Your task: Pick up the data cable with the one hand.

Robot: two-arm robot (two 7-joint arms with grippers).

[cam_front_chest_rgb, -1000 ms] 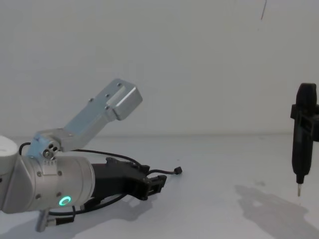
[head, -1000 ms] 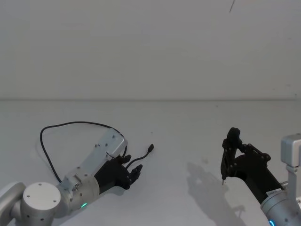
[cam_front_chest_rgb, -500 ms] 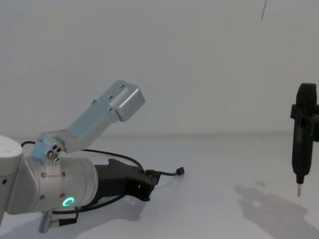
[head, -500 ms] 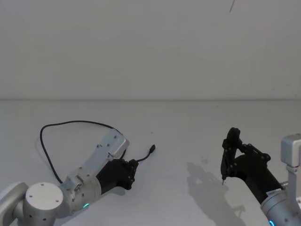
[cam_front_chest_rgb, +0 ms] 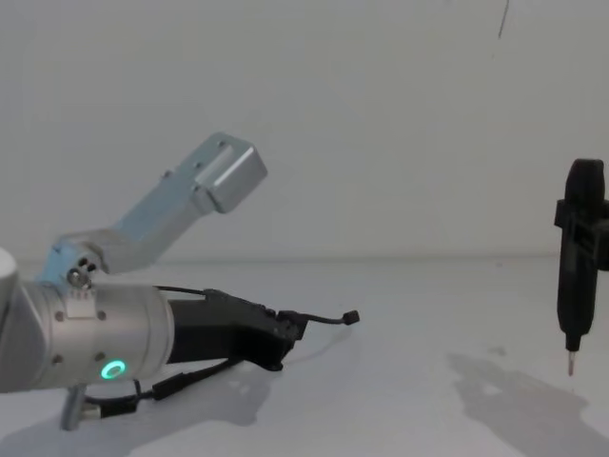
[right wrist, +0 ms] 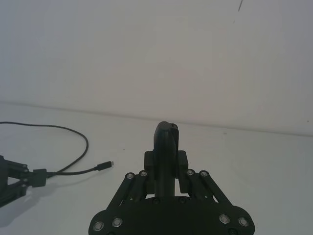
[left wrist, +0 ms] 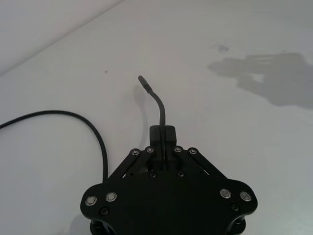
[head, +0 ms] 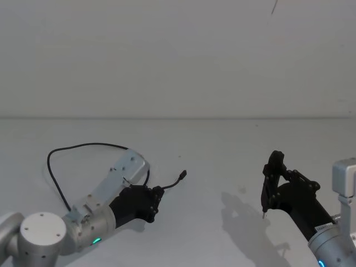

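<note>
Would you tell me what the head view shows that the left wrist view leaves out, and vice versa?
Head view: the thin black data cable's whole loop, and the right claw holding a slim black pen-shaped tool. Left wrist view: how the cord sits pinched in the shut left claw. Both: the cable's small plug end poking past that claw.

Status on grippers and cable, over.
Left gripper shut on data cable near its plug. Right gripper parked right, holding pen-shaped tool. Nothing in the way.
</note>
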